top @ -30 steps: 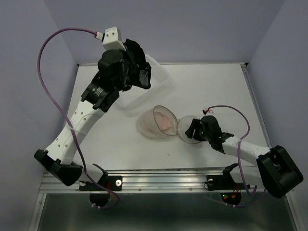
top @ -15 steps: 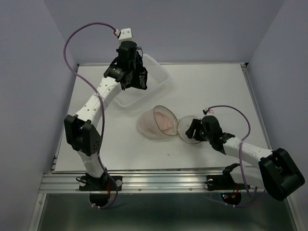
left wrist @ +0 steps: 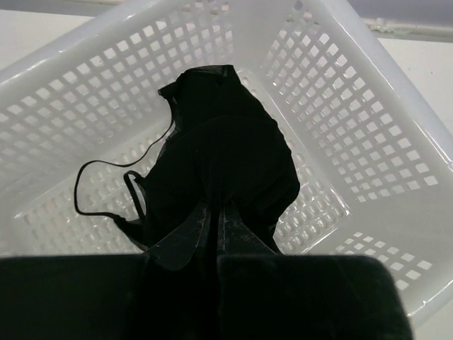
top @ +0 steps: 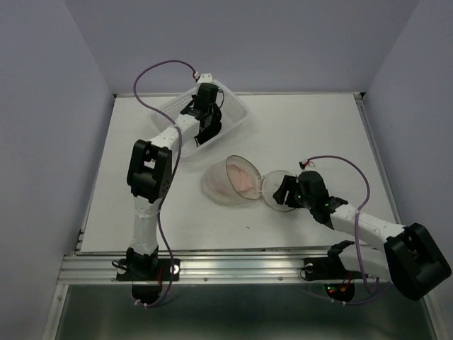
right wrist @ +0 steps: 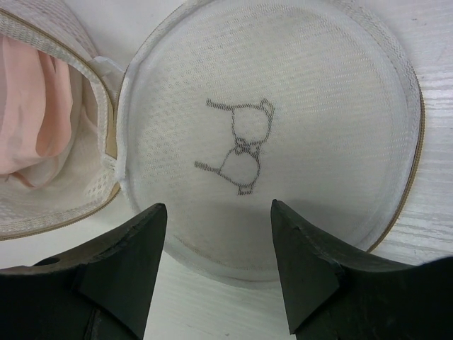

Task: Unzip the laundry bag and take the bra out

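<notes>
The round white mesh laundry bag (top: 221,183) lies unzipped at mid-table, its flat lid (right wrist: 283,85) with the dark bra outline swung open to the right. Pale pink bra fabric (right wrist: 35,106) sits inside the bag body and also shows in the top view (top: 243,177). My right gripper (right wrist: 218,212) is open and empty, jaws either side of the lid's near rim; in the top view it (top: 283,193) is at the lid. My left gripper (left wrist: 216,209) is shut on a black strappy garment (left wrist: 219,142), holding it inside the white basket (left wrist: 368,106).
The rectangular white plastic basket (top: 237,113) stands at the back left of the table, with the left arm reaching into it. The grey walls close in the back and both sides.
My left arm has swung down from high above the table and carried the black garment into the basket. The right gripper and the bag have hardly moved.
</notes>
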### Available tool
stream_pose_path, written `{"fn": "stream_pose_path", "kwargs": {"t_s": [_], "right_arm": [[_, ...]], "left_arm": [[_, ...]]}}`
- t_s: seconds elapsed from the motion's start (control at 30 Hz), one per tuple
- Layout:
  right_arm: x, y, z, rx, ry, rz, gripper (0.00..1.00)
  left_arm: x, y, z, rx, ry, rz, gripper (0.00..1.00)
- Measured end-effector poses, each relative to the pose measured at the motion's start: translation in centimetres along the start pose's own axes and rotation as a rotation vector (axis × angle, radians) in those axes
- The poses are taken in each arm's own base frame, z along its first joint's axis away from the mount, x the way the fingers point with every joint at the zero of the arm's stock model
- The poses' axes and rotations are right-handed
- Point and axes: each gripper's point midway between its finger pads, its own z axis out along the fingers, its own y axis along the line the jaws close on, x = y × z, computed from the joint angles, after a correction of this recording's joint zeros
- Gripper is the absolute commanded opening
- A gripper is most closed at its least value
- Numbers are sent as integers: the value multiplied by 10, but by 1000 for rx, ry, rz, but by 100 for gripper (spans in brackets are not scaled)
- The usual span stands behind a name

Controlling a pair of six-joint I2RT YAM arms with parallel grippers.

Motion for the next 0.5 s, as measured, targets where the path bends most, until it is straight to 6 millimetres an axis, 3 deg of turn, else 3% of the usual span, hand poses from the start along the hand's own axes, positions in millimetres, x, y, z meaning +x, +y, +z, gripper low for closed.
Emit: {"fn": "stream_pose_path", "kwargs": {"t_s": [0.03, 0.07, 0.17, 0.33, 0.5], "right_arm": [[-1, 0, 0, -2, -2, 0, 67], [-2, 1, -1, -6, -6, 0, 67], [-2, 2, -1, -8, -9, 0, 68], [-3, 3, -2, -15, -8, -2, 68], [-6, 5, -5, -26, -23, -21, 69]], "left_arm": [[6, -3, 8, 6, 6, 2, 34], [7, -4, 10, 7, 8, 3, 62], [20, -8, 21, 22, 28, 13, 90], [18, -13, 17, 41, 23, 10, 99], [-8, -16, -37, 59, -22, 19, 98]]}}
